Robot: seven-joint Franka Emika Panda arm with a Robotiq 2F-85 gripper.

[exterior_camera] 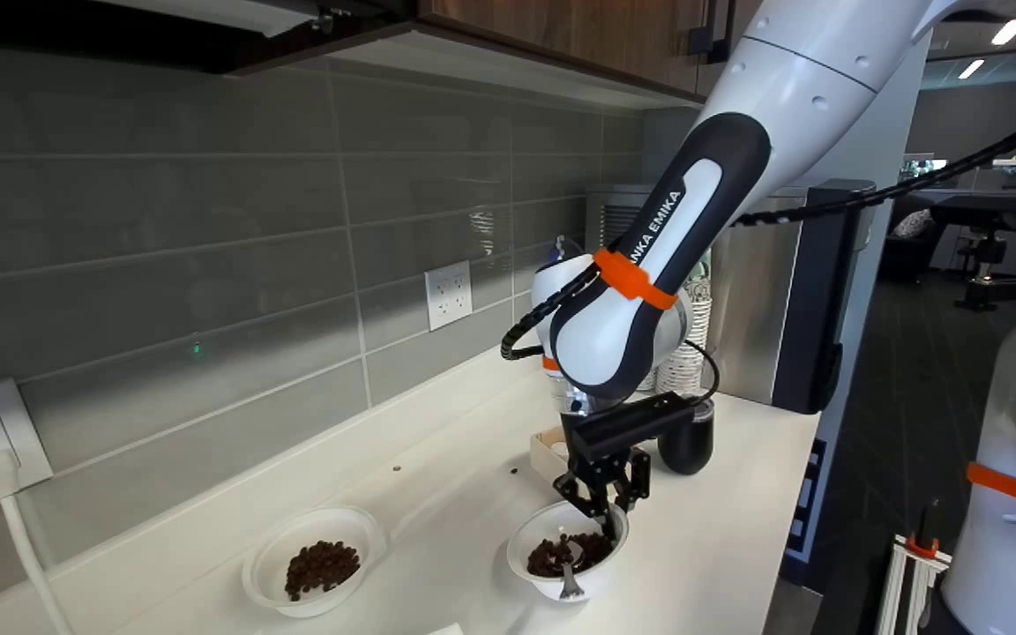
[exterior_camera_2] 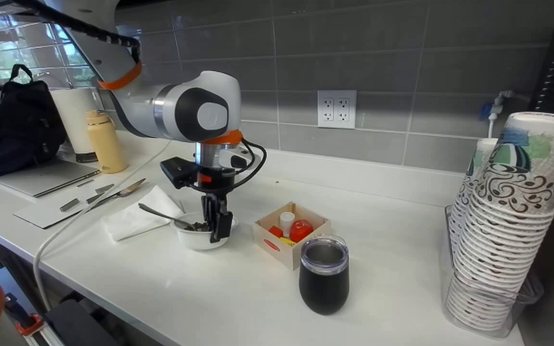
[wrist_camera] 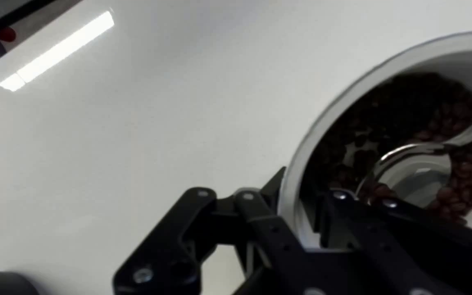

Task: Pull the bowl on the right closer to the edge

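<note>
On the white countertop [exterior_camera: 702, 556], back from the front edge [exterior_camera: 788, 529], with the Robotiq gripper [wrist_camera: 292, 187] pinching its right rim, stands the right-hand white bowl [exterior_camera: 543, 524]: probably light, thin-walled, well held there, though spoon [exterior_camera: 571, 586] and brown beans [exterior_camera: 547, 560] could slide.

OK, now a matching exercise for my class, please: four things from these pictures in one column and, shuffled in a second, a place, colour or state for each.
1. Pincer
2. Bottle
3. Wooden box
4. Spoon

A. Holding red pieces
B. Leaning in a white bowl
C. Yellow, standing upright
D. Straddling that same bowl's rim

Right pairs: 1-D, 2-C, 3-A, 4-B
</note>
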